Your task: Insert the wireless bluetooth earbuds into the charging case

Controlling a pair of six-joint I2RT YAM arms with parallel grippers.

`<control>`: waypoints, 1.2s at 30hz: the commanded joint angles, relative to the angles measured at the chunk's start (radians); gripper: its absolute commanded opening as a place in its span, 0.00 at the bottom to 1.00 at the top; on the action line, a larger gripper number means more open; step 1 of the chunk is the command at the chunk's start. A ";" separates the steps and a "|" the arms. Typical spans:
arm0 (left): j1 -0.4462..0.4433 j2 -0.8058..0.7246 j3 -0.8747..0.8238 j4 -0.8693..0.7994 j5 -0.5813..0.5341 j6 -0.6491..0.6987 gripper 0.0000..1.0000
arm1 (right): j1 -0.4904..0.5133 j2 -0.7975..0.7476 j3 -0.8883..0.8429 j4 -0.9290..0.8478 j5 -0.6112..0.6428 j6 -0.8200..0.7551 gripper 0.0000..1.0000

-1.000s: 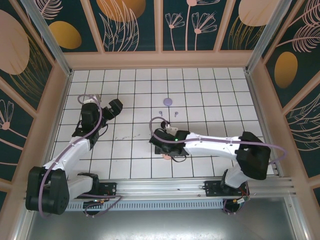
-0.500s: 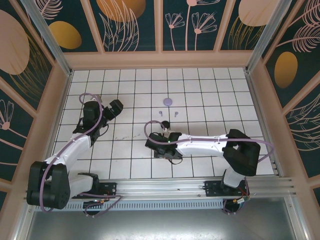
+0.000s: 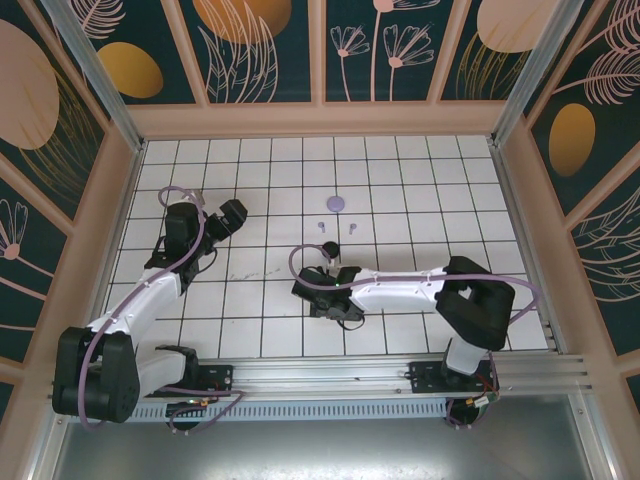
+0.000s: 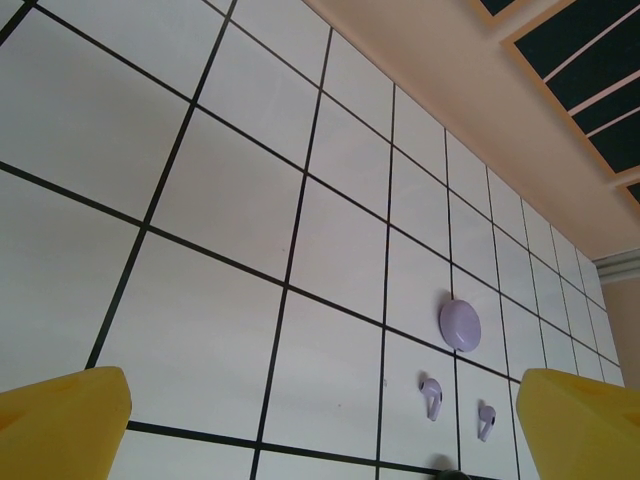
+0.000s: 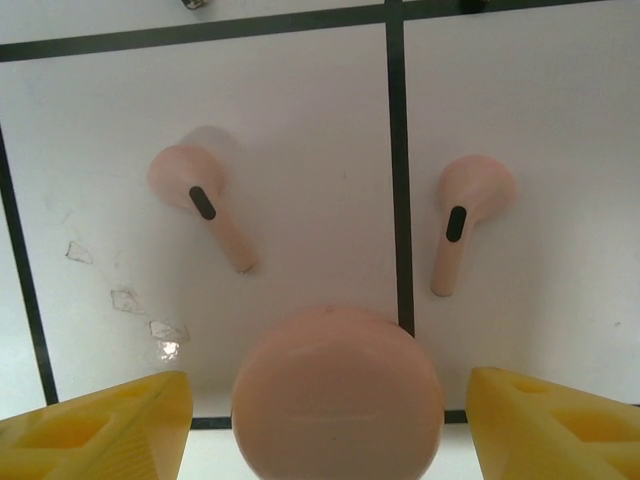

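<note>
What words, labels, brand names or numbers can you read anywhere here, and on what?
None. The pink case and the two pink earbuds bear no print in the right wrist view; the lilac case and lilac earbuds look blank too. The wall panels carry only flower drawings, no lettering.

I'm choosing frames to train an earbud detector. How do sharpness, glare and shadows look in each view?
Right wrist view: pink earbuds sharp, with soft shadows; small glints on the tile at lower left; the round pink case, nearest the lens, looks slightly soft. Left wrist view: steeply slanted, lilac earbuds small but distinct. Top external view: even light, no glare, earbuds tiny.
</note>
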 commanded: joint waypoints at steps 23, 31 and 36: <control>-0.004 -0.017 -0.021 0.023 0.024 0.013 0.99 | 0.004 0.032 -0.023 0.027 -0.031 -0.009 0.40; -0.004 -0.090 -0.049 0.026 0.060 0.017 0.99 | 0.035 -0.075 0.004 -0.015 -0.042 0.000 0.34; -0.004 -0.144 -0.133 0.202 0.134 0.015 0.99 | -0.006 -0.184 0.040 -0.001 -0.024 -0.016 0.35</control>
